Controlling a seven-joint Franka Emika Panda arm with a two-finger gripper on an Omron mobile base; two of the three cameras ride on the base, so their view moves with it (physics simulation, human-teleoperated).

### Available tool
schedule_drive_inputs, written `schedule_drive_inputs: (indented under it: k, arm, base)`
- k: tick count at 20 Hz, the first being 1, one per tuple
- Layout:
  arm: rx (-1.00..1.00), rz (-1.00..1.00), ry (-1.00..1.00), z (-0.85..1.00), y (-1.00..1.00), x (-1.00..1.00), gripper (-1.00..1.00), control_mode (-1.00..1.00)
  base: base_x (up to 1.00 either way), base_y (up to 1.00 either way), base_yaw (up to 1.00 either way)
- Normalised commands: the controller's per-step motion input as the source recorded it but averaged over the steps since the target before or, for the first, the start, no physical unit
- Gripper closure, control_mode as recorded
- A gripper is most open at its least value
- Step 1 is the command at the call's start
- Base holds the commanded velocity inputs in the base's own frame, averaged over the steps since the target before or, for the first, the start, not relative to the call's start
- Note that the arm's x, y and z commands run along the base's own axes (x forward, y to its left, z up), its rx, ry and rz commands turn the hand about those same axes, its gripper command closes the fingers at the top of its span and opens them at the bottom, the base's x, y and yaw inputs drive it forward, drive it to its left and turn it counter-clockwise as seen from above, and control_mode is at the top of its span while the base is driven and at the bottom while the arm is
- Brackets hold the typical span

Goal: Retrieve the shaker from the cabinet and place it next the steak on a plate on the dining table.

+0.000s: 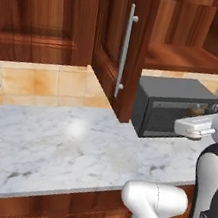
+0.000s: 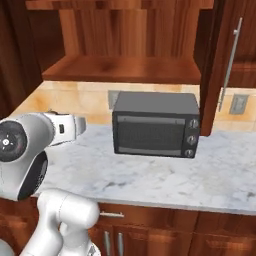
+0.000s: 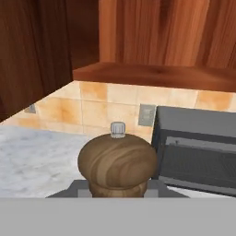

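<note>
The shaker (image 3: 117,162), a brown wooden mill with a round top and a small silver knob, sits close up at the bottom of the hand view. My gripper (image 3: 117,188) is shut on it, with a dark finger on each side of its neck. In the left base view the shaker (image 1: 197,110) peeks out above my white hand in front of the toaster oven. The reddish-brown cabinet stands open, its door (image 1: 115,41) swung out with a long silver handle (image 1: 125,50), and its shelf (image 2: 125,68) is bare. The steak, plate and dining table are out of view.
A dark grey toaster oven (image 2: 155,125) stands on the marble wall counter (image 1: 68,149) under the open shelf. The open door (image 2: 222,65) juts out beside it. Tan tiles with outlets (image 2: 238,104) line the wall. Drawers run below the counter.
</note>
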Motion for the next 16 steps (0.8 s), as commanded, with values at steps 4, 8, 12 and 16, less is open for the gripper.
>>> schedule_drive_inputs:
  k: [4,8,12,16]
  arm:
    - [0.0,0.0,0.0,0.0,0.0,0.0,1.0,1.0]
    - [0.0,0.0,0.0,0.0,0.0,0.0,1.0,1.0]
    - [0.0,0.0,0.0,0.0,0.0,0.0,1.0,1.0]
    - [0.0,0.0,0.0,0.0,0.0,0.0,1.0,1.0]
  base:
    - [-0.05,0.01,-0.99]
    - [0.0,0.0,-1.0]
    - [0.0,0.0,-1.0]
    - [0.0,0.0,-1.0]
